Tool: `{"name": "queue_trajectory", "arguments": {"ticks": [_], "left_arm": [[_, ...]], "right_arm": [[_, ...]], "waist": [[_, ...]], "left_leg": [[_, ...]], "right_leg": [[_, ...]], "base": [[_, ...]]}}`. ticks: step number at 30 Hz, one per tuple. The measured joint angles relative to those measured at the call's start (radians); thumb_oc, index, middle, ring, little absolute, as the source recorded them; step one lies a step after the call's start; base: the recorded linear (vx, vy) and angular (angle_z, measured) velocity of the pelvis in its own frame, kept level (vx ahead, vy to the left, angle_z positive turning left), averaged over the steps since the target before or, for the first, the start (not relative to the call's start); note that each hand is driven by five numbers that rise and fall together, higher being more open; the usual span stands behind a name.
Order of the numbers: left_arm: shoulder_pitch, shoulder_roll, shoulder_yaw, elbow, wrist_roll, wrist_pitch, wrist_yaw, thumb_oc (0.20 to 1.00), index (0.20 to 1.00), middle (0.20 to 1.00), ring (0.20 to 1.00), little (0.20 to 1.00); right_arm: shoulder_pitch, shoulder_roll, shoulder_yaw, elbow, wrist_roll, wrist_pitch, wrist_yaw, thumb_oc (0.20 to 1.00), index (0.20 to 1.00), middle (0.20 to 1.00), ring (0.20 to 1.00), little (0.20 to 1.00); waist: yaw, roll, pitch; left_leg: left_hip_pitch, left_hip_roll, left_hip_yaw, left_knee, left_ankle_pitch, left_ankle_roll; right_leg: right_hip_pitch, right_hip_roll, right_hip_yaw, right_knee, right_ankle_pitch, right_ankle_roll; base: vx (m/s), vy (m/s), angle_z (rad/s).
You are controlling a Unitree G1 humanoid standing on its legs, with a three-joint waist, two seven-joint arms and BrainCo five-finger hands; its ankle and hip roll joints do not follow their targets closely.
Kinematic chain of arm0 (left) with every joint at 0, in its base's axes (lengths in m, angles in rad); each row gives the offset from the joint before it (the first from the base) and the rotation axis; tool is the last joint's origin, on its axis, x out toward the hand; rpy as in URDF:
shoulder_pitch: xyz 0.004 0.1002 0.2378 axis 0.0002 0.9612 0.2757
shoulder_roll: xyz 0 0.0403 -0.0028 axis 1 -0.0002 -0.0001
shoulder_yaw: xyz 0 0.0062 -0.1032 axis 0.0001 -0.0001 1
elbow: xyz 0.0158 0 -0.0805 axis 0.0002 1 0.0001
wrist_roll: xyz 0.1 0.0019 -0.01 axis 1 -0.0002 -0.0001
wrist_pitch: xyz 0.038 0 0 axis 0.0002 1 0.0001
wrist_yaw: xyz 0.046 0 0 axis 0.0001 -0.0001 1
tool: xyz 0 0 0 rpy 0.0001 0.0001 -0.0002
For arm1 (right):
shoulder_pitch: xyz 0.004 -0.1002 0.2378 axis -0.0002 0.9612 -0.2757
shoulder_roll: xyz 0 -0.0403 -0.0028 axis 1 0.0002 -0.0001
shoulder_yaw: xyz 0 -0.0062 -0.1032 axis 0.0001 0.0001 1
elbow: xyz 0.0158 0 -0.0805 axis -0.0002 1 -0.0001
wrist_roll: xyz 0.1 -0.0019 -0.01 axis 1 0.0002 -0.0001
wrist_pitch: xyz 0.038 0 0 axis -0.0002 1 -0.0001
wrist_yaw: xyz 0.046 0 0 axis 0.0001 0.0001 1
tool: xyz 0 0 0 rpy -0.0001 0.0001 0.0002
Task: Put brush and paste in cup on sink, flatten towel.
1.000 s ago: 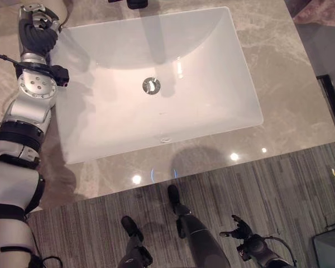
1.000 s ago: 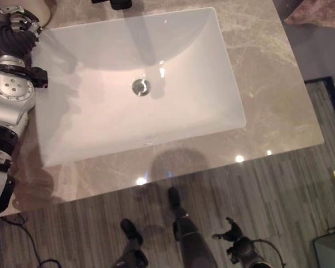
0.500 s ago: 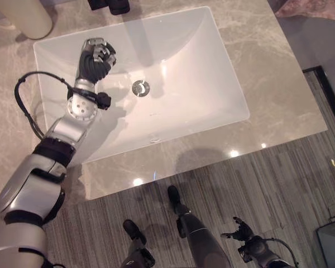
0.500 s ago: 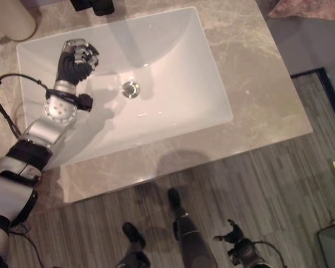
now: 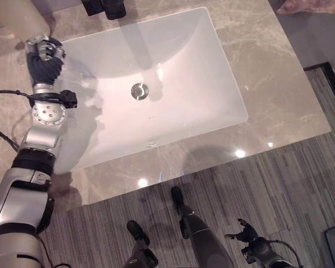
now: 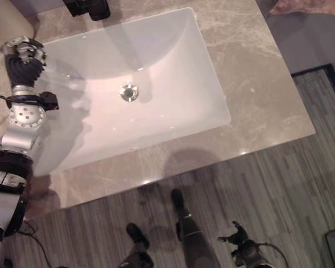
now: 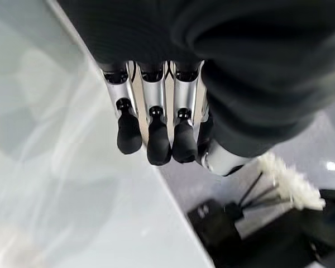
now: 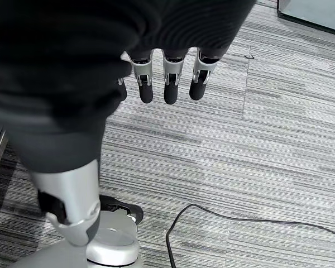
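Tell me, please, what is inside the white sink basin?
Inside the white sink basin I see a round metal drain near its middle, nothing else. The left hand hangs at the basin's left rim, covering that corner, so what lies beneath it cannot be seen.

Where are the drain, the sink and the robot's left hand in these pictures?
drain (image 5: 139, 91): left eye view, on the metal ring's middle.
sink (image 5: 212, 84): left eye view, on its bare sloping right wall.
left hand (image 5: 43, 60): left eye view, on its dark ribbed back, over the sink's left rim.

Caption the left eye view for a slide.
Left hand with curled fingers above the white sink's left rim.
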Motion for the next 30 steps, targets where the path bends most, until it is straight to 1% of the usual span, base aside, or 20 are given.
{"name": "queue_trajectory", "arguments": {"ticks": [1, 3, 6, 11, 16, 24, 27, 30], "left_arm": [[-0.002, 0.004, 0.033, 0.020, 0.000, -0.005, 0.014, 0.200, 0.200, 0.200, 0.200, 0.200], [-0.015, 0.010, 0.058, 0.052, -0.010, -0.008, 0.043, 0.200, 0.200, 0.200, 0.200, 0.200], [-0.045, 0.034, 0.061, 0.116, -0.030, -0.010, 0.078, 0.200, 0.200, 0.200, 0.200, 0.200], [-0.069, 0.043, 0.076, 0.139, -0.039, -0.012, 0.110, 0.200, 0.200, 0.200, 0.200, 0.200], [-0.085, 0.055, 0.076, 0.153, -0.064, -0.020, 0.119, 0.200, 0.200, 0.200, 0.200, 0.200], [-0.121, 0.111, 0.077, 0.266, -0.108, -0.015, 0.127, 0.200, 0.200, 0.200, 0.200, 0.200], [-0.154, 0.119, 0.073, 0.326, -0.128, 0.009, 0.125, 0.200, 0.200, 0.200, 0.200, 0.200], [-0.161, 0.124, 0.072, 0.340, -0.138, 0.011, 0.120, 0.200, 0.200, 0.200, 0.200, 0.200]], "right_arm": [[0.000, -0.001, 0.001, 0.000, 0.000, 0.000, 0.000, 1.000, 1.000, 1.000, 1.000, 1.000], [0.000, -0.001, 0.007, 0.001, 0.000, -0.001, 0.000, 1.000, 1.000, 1.000, 1.000, 1.000], [0.000, -0.001, 0.012, 0.001, 0.000, -0.001, -0.001, 1.000, 1.000, 1.000, 1.000, 1.000], [-0.001, -0.001, 0.022, 0.001, -0.001, -0.001, -0.019, 1.000, 1.000, 1.000, 1.000, 1.000], [-0.001, -0.002, 0.036, 0.001, -0.004, -0.003, -0.023, 1.000, 1.000, 1.000, 1.000, 1.000], [-0.004, -0.002, 0.037, -0.010, -0.004, -0.007, -0.027, 1.000, 1.000, 1.000, 1.000, 1.000], [-0.003, -0.002, 0.038, -0.010, -0.004, -0.010, -0.030, 1.000, 1.000, 1.000, 1.000, 1.000], [-0.004, -0.002, 0.038, -0.011, -0.004, -0.011, -0.040, 1.000, 1.000, 1.000, 1.000, 1.000]], "waist": [[-0.001, 0.000, 0.000], [0.000, 0.000, 0.000], [-0.001, -0.001, 0.000], [0.000, -0.001, 0.000], [-0.001, -0.002, -0.001], [-0.006, -0.013, -0.006], [-0.009, -0.018, -0.010], [-0.012, -0.020, -0.011]], "left_leg": [[0.001, 0.003, 0.001, 0.000, 0.000, -0.001], [0.000, 0.008, 0.001, -0.001, 0.001, -0.006], [-0.002, 0.015, 0.005, -0.001, 0.002, -0.016], [-0.009, 0.023, 0.005, -0.001, 0.000, -0.023], [-0.010, 0.025, 0.004, -0.001, -0.005, -0.030], [-0.017, 0.025, 0.004, 0.000, -0.006, -0.032], [-0.016, 0.024, 0.005, 0.000, -0.008, -0.035], [-0.016, 0.024, 0.005, 0.000, -0.009, -0.035]], "right_leg": [[0.000, 0.004, 0.000, -0.001, 0.000, 0.000], [0.000, 0.009, 0.000, -0.005, -0.002, 0.003], [-0.001, 0.016, 0.001, -0.016, -0.001, 0.001], [-0.006, 0.024, 0.001, -0.021, 0.000, 0.000], [-0.007, 0.026, 0.002, -0.021, 0.000, -0.001], [-0.019, 0.032, 0.005, -0.019, 0.003, -0.004], [-0.020, 0.032, 0.009, -0.019, 0.003, -0.005], [-0.020, 0.032, 0.009, -0.020, 0.003, -0.005]], "base": [[0.04, -0.025, -0.04], [0.03, -0.019, -0.04], [0.03, -0.010, -0.05], [0.03, -0.001, -0.02], [0.01, 0.011, -0.01], [0.01, 0.017, -0.01], [0.00, 0.010, 0.00], [0.00, 0.010, 0.00]]}}
